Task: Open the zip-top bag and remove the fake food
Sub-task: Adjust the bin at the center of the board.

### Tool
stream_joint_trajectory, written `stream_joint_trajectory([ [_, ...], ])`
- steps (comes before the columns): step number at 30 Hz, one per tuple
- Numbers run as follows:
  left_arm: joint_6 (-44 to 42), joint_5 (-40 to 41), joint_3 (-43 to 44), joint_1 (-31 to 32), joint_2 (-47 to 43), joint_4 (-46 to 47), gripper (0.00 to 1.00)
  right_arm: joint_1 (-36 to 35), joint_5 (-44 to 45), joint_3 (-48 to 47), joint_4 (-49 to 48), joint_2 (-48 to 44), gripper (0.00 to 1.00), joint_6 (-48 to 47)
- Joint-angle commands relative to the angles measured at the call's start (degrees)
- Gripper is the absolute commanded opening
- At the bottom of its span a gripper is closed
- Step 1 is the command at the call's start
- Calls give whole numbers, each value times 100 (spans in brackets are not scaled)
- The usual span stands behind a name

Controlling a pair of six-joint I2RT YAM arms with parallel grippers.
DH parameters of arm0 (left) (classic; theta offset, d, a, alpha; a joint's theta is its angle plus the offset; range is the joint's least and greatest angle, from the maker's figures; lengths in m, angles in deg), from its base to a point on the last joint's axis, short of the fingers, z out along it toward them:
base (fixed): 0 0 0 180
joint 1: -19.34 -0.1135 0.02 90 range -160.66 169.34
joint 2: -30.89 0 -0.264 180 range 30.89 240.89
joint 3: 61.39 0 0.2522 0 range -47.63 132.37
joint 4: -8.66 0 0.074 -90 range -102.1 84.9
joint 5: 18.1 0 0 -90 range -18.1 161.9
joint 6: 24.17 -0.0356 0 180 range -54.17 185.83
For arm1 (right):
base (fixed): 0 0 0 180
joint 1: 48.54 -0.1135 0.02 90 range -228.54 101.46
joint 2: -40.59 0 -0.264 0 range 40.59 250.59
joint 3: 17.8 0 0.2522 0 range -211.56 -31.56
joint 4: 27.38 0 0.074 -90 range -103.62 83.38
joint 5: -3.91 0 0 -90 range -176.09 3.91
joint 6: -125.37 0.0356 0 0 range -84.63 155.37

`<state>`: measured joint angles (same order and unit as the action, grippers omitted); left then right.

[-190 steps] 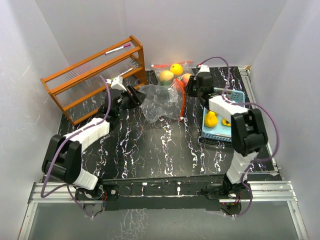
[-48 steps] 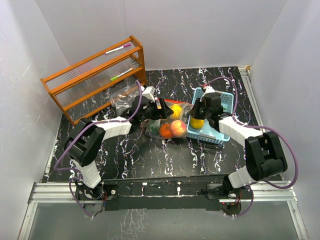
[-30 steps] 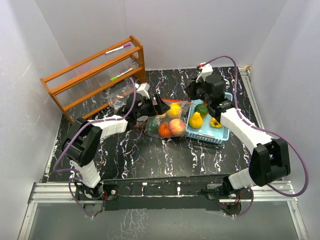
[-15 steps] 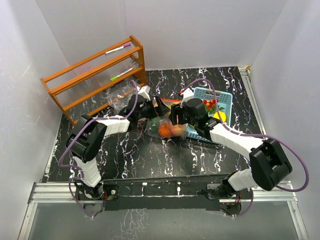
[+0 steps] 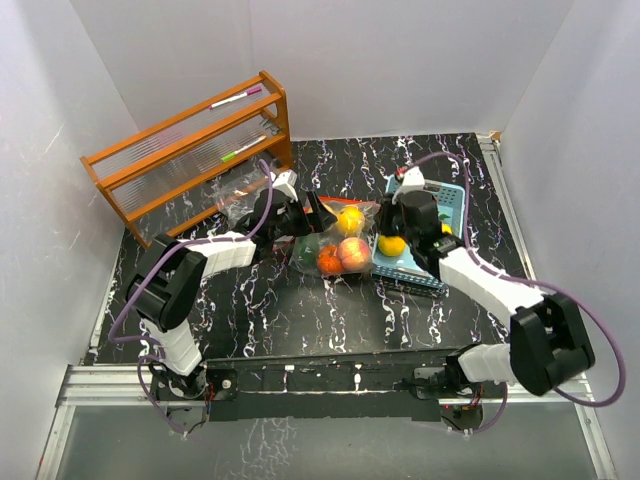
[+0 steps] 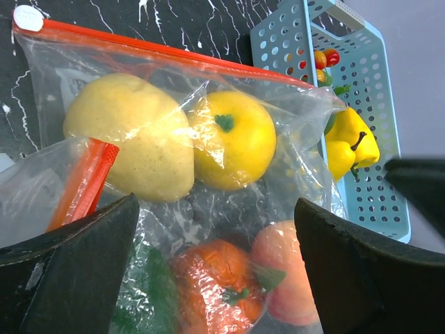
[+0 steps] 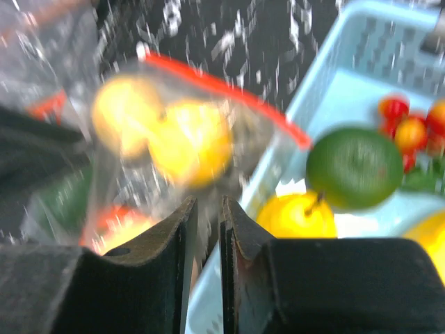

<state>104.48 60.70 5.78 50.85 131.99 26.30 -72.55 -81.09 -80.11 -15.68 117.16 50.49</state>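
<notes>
On the table (image 5: pixel 300 300), centre: zip-top bag (image 5: pixel 335 240), sealed edge red, fake food (image 6: pixel 233 139) inside. Left gripper (image 6: pixel 215 205) jaws wide apart, astride the bag. Right gripper (image 7: pixel 208 209) jaws almost closed, nothing visibly held, over the blue basket (image 6: pixel 292 49) beside the bag.

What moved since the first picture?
The bag with the fake food came nearer, from the back of the table to its middle; the left gripper and right gripper followed it. The orange rack and pens stayed put.
</notes>
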Motion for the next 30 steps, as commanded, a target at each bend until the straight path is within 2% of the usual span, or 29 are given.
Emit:
stream_joint_trajectory([
  [1, -140, 207, 10, 4, -396, -199, 92, -42, -291, 1052, -415, -853, 19, 240],
  [5, -119, 85, 65, 2, -298, -106, 92, -47, -783, 1411, -501, -957, 17, 283],
  [10, -25, -109, 131, 2, -177, -6, 93, -231, -1075, 1584, -1190, -190, 17, 482],
  [21, -251, 205, -5, 3, -527, -323, 93, -996, -1227, 314, -1771, 1765, 17, 558],
  [25, -303, 343, 4, -49, -662, -582, 94, -1249, -1253, 182, -1679, 1727, 17, 651],
  [30, -214, 259, -112, -181, -643, -471, 94, -1266, -750, 447, -1413, 883, 19, 638],
])
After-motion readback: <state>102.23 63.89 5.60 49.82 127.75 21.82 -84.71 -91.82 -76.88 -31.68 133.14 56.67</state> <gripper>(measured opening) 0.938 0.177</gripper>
